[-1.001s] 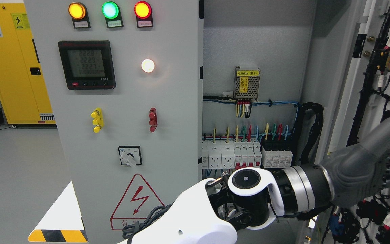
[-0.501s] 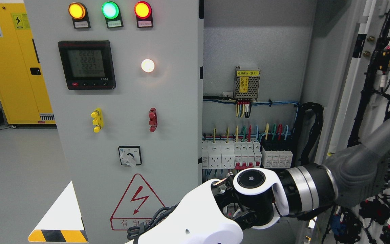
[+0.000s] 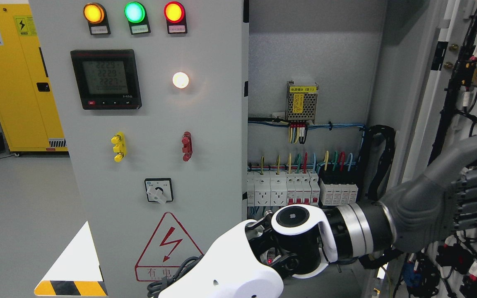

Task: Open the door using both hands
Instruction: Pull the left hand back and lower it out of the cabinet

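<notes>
Fingers of the left hand [image 3: 449, 198] are held extended, grasping nothing — drawing back from the open door [image 3: 466, 103], presumably after pushing it.

I have only one view, from the camera on my head, looking straight ahead and slightly down at the cabinet front [image 3: 155, 124] from close range. The open compartment [image 3: 304, 124] fills the middle, the swung-out door [image 3: 429, 82] the right edge, and my left arm [image 3: 238, 269] rises from below.
</notes>
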### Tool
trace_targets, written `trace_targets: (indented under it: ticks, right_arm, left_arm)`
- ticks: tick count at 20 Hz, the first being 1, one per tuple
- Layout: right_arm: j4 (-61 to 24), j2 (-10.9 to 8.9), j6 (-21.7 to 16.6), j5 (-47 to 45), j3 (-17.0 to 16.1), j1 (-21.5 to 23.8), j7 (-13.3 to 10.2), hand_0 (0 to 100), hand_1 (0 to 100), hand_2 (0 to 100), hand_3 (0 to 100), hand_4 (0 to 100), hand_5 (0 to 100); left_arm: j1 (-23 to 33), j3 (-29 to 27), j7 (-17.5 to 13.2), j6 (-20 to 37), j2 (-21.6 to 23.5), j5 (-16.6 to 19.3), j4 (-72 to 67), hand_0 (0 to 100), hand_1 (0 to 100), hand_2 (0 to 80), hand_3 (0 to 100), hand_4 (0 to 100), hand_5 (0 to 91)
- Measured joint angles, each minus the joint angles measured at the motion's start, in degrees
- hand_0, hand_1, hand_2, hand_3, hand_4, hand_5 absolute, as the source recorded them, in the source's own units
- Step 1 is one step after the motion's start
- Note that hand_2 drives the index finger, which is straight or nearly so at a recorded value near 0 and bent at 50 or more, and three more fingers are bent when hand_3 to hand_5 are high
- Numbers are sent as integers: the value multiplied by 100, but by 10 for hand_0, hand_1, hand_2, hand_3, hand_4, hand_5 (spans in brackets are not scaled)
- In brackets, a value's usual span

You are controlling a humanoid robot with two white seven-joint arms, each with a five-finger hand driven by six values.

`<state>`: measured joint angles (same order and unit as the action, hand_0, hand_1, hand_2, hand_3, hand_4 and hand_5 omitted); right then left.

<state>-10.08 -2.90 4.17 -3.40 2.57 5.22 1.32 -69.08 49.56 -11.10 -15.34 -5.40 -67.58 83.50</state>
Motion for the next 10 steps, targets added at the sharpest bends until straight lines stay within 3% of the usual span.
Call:
trace_targets:
  ticks: [8, 10]
  right_arm:
    - [2, 0, -1, -2, -13, 0, 136, 215, 70, 0, 0, 0, 0]
    - [2, 0, -1, -2, -15, 1, 138, 215, 70, 0, 0, 0, 0]
  left_arm:
    - [872, -410, -9, -154, 819, -105, 484, 0, 0, 0, 0, 0, 0]
    - [1204, -474, -162, -278, 1087, -108, 604, 0, 0, 0, 0, 0, 0]
